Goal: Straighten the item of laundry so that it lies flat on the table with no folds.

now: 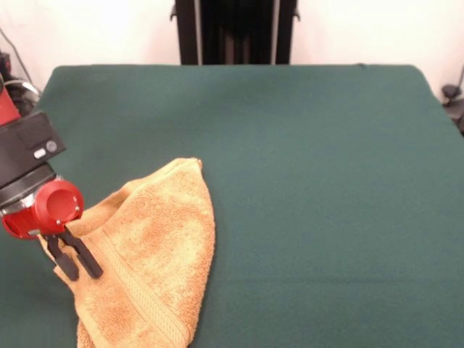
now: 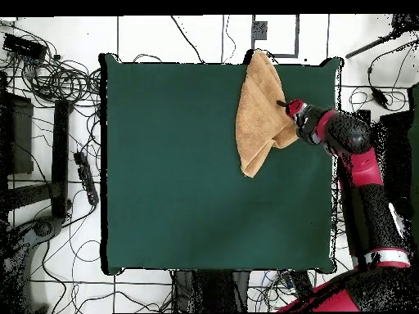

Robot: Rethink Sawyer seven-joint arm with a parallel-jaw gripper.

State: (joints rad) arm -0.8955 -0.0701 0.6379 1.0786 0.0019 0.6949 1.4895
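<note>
The item of laundry (image 1: 156, 246) is an orange-yellow terry towel, folded over itself into a rough wedge with a woven band along its lower part. It lies at the near left of the table (image 1: 304, 188) and runs off the picture's bottom edge. In the overhead view the towel (image 2: 259, 106) sits at the table's (image 2: 180, 180) upper right and reaches the top edge. My gripper (image 1: 81, 272) hangs low over the towel's left edge, its two black fingers (image 1: 88, 257) apart with cloth showing between them. From above, the gripper (image 2: 284, 104) is at the towel's right side.
The red and black arm (image 2: 360, 163) comes in over the table's right edge in the overhead view. Cables and equipment (image 2: 49, 90) lie on the floor around the table. A black stand (image 1: 233, 32) rises behind the far edge.
</note>
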